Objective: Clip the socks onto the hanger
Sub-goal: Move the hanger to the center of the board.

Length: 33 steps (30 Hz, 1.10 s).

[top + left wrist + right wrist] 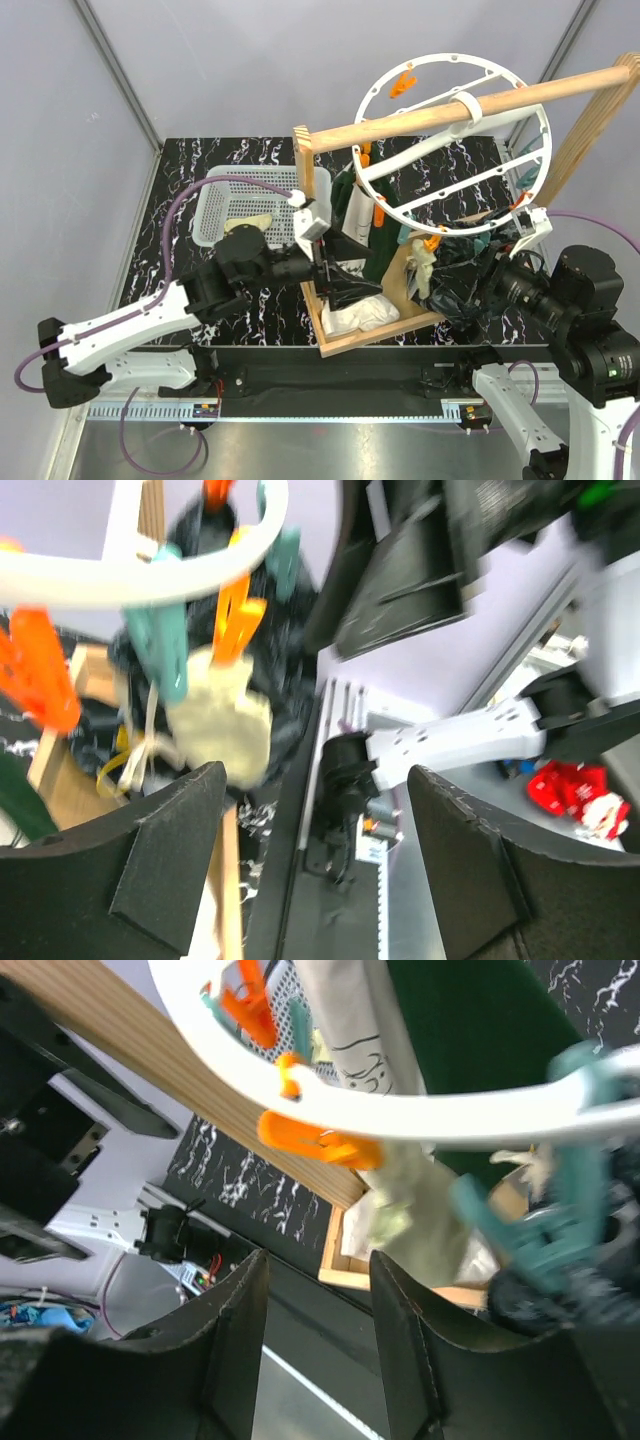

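I have one black marble table (pixel 185 175) filling the middle of the top view, and on it one wooden stand whose rod (pixel 400 122) runs from centre to upper right. One hanger (pixel 440 58) hangs tilted from that rod in the upper right, with its lower rim over the stand's tray (pixel 335 345) at the table's near edge. Two arms reach in, the left from the lower left and the right from the lower right, and they crowd the space under the ring. One white basket (pixel 215 190) sits in the upper left, close to the table's left edge, with a strip of bare marble below it. I count two socks. One lies in the basket (pixel 250 224), and the other (pixel 225 720) hangs from an orange peg (pixel 238 615) on the hanger's lower rim, between the two grippers. One dark green garment (pixel 350 195) and one white cloth (pixel 355 315) lie in the stand. In the blurred left wrist view I make out three orange pegs and two teal ones (pixel 170 630). The left gripper (pixel 315 810) has its jaws wide apart, holding nothing, with the sock just beyond its left finger. The right gripper (pixel 315 1320) also has its jaws apart and holds nothing, and clear space shows between them below the rim.
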Each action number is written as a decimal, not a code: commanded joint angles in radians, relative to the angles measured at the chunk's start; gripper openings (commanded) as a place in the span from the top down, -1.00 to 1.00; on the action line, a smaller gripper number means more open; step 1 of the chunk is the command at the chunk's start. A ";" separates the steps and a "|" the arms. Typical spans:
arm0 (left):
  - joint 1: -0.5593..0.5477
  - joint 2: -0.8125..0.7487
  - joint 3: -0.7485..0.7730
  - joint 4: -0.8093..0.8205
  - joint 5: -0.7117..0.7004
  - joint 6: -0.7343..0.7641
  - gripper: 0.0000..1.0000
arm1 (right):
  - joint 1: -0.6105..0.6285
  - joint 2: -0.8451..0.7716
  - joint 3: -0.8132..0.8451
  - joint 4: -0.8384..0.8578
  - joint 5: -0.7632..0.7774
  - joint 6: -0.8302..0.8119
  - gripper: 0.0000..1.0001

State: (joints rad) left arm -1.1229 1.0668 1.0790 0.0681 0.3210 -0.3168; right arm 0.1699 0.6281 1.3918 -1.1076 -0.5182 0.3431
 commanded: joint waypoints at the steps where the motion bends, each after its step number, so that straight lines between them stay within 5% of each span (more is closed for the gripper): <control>1: 0.011 -0.088 -0.040 0.088 -0.039 -0.054 -0.60 | 0.005 0.018 -0.031 0.115 -0.034 0.037 -0.01; 6: 0.011 0.011 0.034 0.133 0.120 -0.096 -0.59 | 0.005 0.054 -0.028 0.107 0.055 0.059 0.00; 8: 0.009 0.051 0.035 0.217 0.266 -0.079 -0.49 | 0.005 0.061 -0.039 0.115 0.044 0.069 0.00; 11: -0.006 0.041 0.007 0.286 0.300 -0.023 -0.30 | 0.005 0.058 -0.043 0.114 0.052 0.063 -0.01; 18: -0.074 -0.057 -0.001 0.182 0.398 0.177 -0.49 | 0.005 0.067 -0.050 0.075 0.099 0.013 -0.08; 22: -0.083 -0.155 -0.002 0.082 0.434 0.229 -0.40 | 0.005 0.074 -0.063 0.087 0.099 0.010 -0.11; 25: -0.083 -0.279 -0.039 -0.040 0.191 0.252 -0.22 | 0.005 0.078 -0.066 0.092 0.092 0.013 -0.11; 28: -0.083 -0.367 -0.047 -0.238 -0.228 0.243 0.02 | 0.005 0.079 -0.056 0.080 0.096 0.005 -0.12; 29: -0.083 -0.378 -0.047 -0.333 -0.435 0.214 0.03 | 0.005 0.081 -0.051 0.068 0.099 0.001 -0.13; 33: -0.078 -0.357 -0.022 -0.546 -0.818 0.058 -0.25 | 0.005 0.081 -0.034 0.043 0.113 -0.013 -0.22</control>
State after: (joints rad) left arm -1.2064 0.6601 1.0496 -0.2199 -0.0349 -0.1513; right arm 0.1703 0.7002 1.3293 -1.0458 -0.4290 0.3592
